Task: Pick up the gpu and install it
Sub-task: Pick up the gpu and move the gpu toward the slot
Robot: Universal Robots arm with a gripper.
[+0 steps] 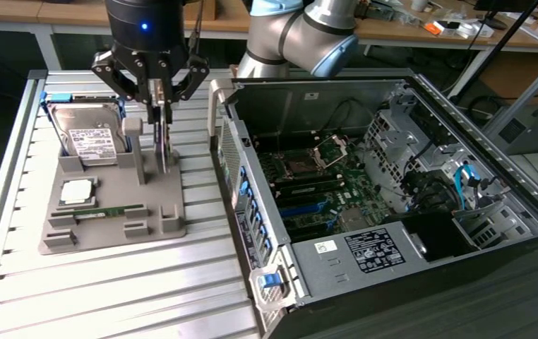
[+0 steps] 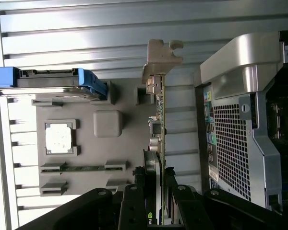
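Near end of the gpu (image 2: 161, 120) behind the claw (image 2: 154, 182); hard drive (image 1: 92, 140) label print illegibly small.

1. The gpu (image 1: 164, 148) (image 2: 160, 124) is a thin, dark circuit card, seen edge-on as a narrow strip.
2. It hangs upright from the gripper's fingers, upper left of the exterior view.
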